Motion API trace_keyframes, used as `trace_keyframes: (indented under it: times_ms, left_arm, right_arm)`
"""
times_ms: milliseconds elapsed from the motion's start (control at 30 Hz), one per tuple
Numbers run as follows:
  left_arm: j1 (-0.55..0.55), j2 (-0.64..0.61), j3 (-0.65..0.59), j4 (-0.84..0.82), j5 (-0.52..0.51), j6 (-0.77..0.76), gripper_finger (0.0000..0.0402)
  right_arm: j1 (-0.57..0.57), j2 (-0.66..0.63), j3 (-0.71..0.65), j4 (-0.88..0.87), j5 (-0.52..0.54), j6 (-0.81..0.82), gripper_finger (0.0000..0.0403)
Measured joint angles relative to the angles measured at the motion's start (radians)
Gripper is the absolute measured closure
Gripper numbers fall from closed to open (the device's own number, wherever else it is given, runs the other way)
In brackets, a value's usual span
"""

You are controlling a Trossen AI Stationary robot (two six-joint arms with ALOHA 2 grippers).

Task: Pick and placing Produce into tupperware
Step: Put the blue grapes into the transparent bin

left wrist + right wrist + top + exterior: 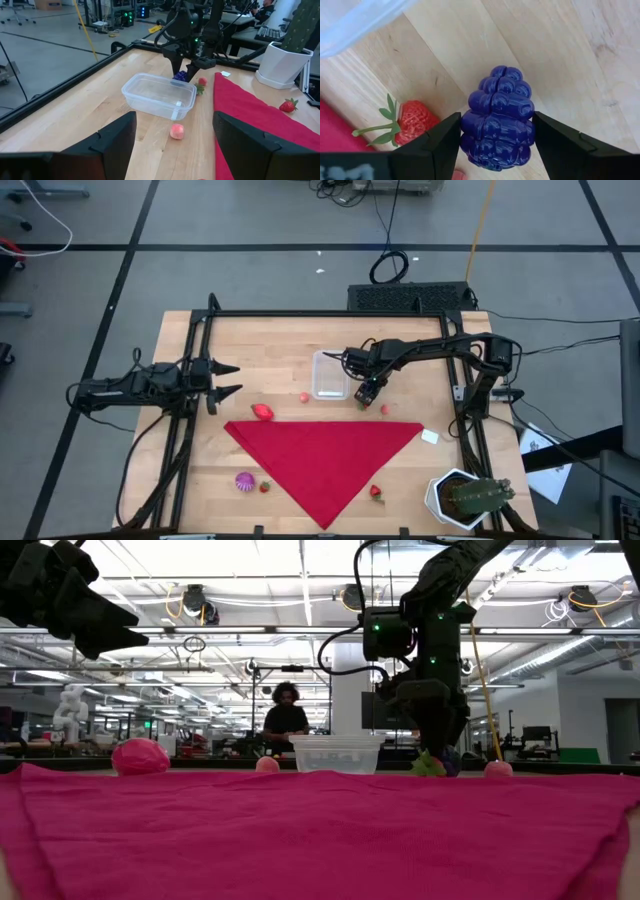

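grapes between the fingers, tub just to the left

over on the left, the left gripper (pixel 225 380) hangs above the table's left side, fingers spread wide and holding nothing, well apart from everything that matters. it looks parked.

moving across, the red cloth (pixel 325 460) lies as a big triangle along the near half of the table (pixel 280 340), with a purple-pink piece (pixel 245 481) and a small strawberry (pixel 265 486) off its left edge and a red piece (pixel 262 412) at its upper left corner. a small pinkish fruit (pixel 177 131) sits on the bare wood just left of the tupperware (pixel 329 375), which stands clear and empty near the table's middle.

right beside the tub's right edge is the right gripper (pixel 366 392), pointing down. its wrist camera shows the purple grape bunch (pixel 497 119) sitting between the two fingers, touching or nearly touching both sides, its long axis running along the fingers. i'd judge it pinched, or a hair from it. a strawberry (pixel 410 121) lies on the wood close alongside, and another pinkish fruit (pixel 385 409) just beyond.

so the whole move turns on one thing: the tub lies left of the grapes, very near, and the right arm is by far the closer one. the wall of the tub is the only edge in the way, so the bunch would need lifting above the rim before going sideways. above the tub it's open.

farther right, a potted cactus (pixel 470 498) sits at the near right corner, and one more strawberry (pixel 377 492) by the cloth's right edge.
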Motion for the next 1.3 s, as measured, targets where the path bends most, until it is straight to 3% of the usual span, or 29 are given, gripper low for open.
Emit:
trace_keyframes:
  times_ms: [633,933,1300]
  left_arm:
    - [0.0,0.0,0.0,0.0,0.0,0.0,0.0131]
    - [0.0,0.0,0.0,0.0,0.0,0.0,0.0131]
    - [0.0,0.0,0.0,0.004,0.0,-0.002,0.0131]
  right_arm:
    - [-0.033,-0.005,0.0,-0.001,0.003,-0.002,0.0179]
    - [-0.042,-0.112,0.003,-0.004,0.003,-0.016,0.0179]
    - [0.003,-0.214,0.189,0.002,0.003,-0.057,0.0179]
